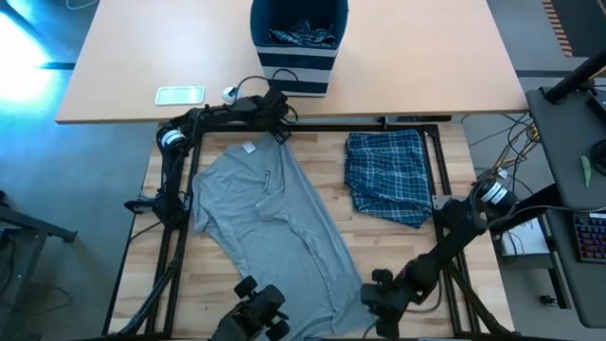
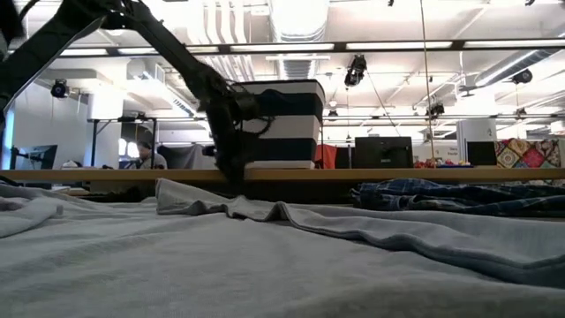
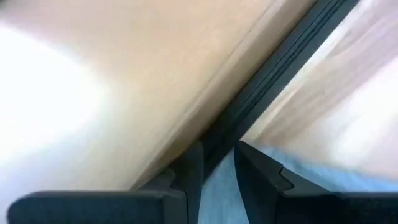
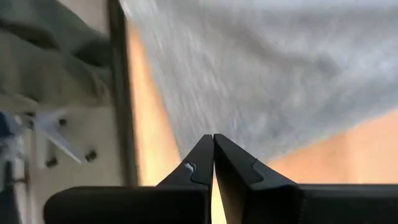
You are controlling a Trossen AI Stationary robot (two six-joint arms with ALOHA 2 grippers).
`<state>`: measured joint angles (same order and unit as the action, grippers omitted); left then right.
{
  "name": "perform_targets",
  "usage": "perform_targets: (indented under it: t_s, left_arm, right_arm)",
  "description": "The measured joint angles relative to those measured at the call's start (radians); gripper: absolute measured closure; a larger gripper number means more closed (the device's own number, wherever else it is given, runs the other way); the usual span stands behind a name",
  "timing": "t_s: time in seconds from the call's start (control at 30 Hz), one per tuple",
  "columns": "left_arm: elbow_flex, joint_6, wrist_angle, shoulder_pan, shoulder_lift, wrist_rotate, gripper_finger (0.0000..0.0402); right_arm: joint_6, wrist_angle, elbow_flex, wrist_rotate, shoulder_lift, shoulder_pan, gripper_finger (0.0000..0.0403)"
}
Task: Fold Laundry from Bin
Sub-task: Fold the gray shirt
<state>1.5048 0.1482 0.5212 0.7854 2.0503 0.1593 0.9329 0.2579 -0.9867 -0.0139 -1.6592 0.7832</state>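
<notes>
A grey T-shirt (image 1: 270,218) lies spread on the wooden table, its neck label (image 1: 250,148) toward the far edge and its hem toward the near edge. My left gripper (image 1: 277,133) is shut on the shirt's far edge. My right gripper (image 4: 213,142) is shut by the shirt's near end (image 1: 346,298). To the right of the shirt lies a folded plaid garment (image 1: 388,175). The navy striped bin (image 1: 298,57) stands on the desk beyond, with plaid laundry (image 1: 303,36) inside. My left gripper pinches the T-shirt's far edge (image 3: 219,186) between its two fingers, to the right of the neck label. The fingers slant down from the far side. That edge (image 2: 237,201) stands a little above the table as a ridge; the rest lies flat. Whether my right gripper touches the shirt, I cannot tell.
The black table frame (image 1: 379,121) runs along the far edge right under my left gripper. On the desk behind lie a pale flat object (image 1: 180,95) and a small white item (image 1: 230,93). Bare wood shows near the left edge (image 1: 166,256).
</notes>
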Motion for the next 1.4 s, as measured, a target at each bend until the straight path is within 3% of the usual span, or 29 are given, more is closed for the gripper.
perform_targets:
  t_s: [0.2, 0.33, 0.53, 0.77, 0.9, 1.03, 1.4]
  left_arm:
    - [0.125, 0.038, 0.249, -0.009, -0.047, -0.060, 0.0325]
    - [0.103, -0.022, 0.326, -0.023, -0.117, -0.187, 0.0325]
    - [-0.137, -0.113, 0.237, -0.155, -0.245, -0.254, 0.0325]
    - [-0.443, -0.308, -0.097, -0.371, -0.318, -0.279, 0.0325]
    - [-0.536, -0.353, -0.190, -0.433, -0.308, -0.231, 0.0325]
    - [-0.603, -0.349, -0.196, -0.420, -0.314, -0.131, 0.0325]
    - [-0.599, -0.325, -0.119, -0.359, -0.399, -0.158, 0.0325]
  right_arm:
    - [-0.190, 0.107, 0.004, 0.011, 0.142, -0.130, 0.0394]
    - [-0.352, 0.158, 0.022, 0.015, 0.199, -0.285, 0.0394]
    - [-0.632, 0.128, 0.086, 0.015, 0.195, -0.595, 0.0394]
    - [-0.871, -0.129, 0.102, -0.098, 0.035, -0.875, 0.0394]
    - [-0.936, -0.214, 0.075, -0.127, -0.063, -0.951, 0.0394]
    - [-0.991, -0.241, 0.064, -0.134, -0.108, -0.994, 0.0394]
    - [-1.050, -0.241, 0.024, -0.117, -0.063, -1.019, 0.0394]
